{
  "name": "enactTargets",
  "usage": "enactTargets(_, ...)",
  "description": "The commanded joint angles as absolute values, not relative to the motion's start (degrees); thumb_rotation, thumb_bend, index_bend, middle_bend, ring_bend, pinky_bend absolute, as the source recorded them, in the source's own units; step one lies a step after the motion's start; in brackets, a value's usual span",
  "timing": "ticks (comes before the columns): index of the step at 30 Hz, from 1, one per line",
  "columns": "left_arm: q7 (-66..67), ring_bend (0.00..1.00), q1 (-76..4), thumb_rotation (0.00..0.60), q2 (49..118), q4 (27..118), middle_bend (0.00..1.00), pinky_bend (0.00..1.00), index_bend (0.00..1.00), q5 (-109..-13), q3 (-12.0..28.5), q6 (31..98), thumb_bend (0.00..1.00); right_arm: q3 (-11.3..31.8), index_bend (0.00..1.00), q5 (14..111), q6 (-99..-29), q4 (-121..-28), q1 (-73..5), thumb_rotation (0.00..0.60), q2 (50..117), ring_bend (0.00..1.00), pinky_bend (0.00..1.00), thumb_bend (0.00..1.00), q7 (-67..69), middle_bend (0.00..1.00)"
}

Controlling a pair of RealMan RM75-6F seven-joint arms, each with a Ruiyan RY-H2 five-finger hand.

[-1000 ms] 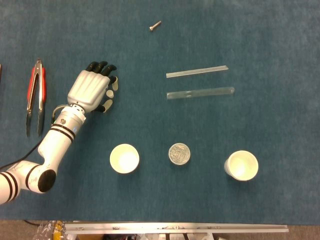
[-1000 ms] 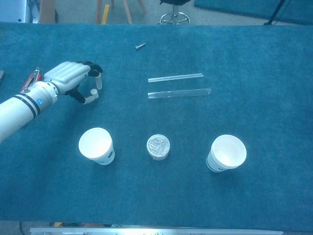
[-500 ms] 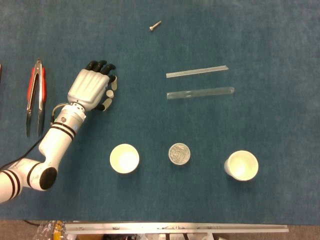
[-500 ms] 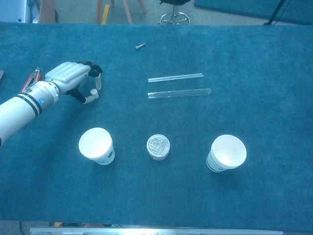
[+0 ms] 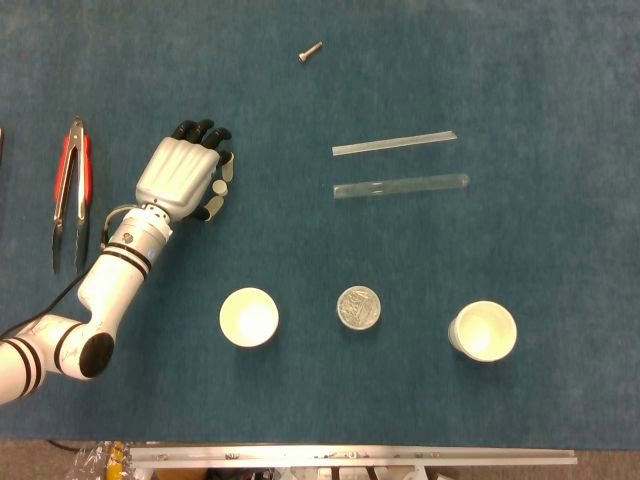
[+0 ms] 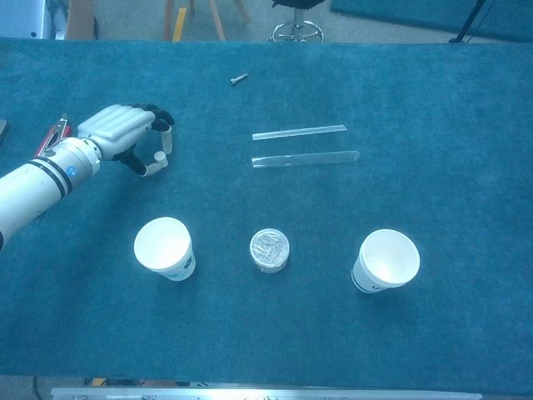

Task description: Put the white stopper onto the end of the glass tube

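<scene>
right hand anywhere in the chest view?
No: only the left hand shows, at the left of the blue table; no second arm or hand enters the frame.

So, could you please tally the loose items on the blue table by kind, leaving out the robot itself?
Paper cups: 2
Clear tubes: 2
Small white piece at the left hand's fingers, possibly the stopper: 1
Tongs: 1
Screw: 1
Round tin: 1
Dark item at the left edge of the view: 1
Total: 9

Two paper cups (image 5: 249, 317) (image 5: 483, 332) — two tubes (image 5: 394, 143) (image 5: 401, 186) (glass).
</scene>
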State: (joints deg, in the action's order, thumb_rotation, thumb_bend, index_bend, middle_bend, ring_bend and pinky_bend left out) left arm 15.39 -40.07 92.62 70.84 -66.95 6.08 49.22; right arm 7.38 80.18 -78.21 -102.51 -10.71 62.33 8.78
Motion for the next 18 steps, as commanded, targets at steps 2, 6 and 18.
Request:
enactTargets(2, 15.89, 0.08, -40.17, 0.6, 92.7, 70.51, 0.17, 0.06, 0.45, -67.33, 5.93, 49.51, 0.31, 7.4, 0.25, 80.16, -78.26, -102.49, -10.66, 0.6, 62.28, 0.0, 0.14, 0.25, 8.78, 0.07)
enactTargets(6, 16.29, 0.08, -40.26, 0.6, 92.84, 70.31, 0.17, 0.06, 0.46, -67.49, 5.8, 49.57, 0.32, 7.45, 0.25, 80.19, -78.36, -102.53, -10.6, 0.6, 62.24, 0.0, 0.14, 0.25, 8.85, 0.07)
enactTargets(18, 12.9, 0.08, -40.02, 0.6, 91.76, 72.01, 0.2, 0.06, 0.5, -67.06, 6.64, 48.84, 0.34, 7.6, 0.25, 79.69, -77.94, -102.65, -10.74, 0.6, 62.1, 0.0, 0.14, 0.25, 7.94, 0.07)
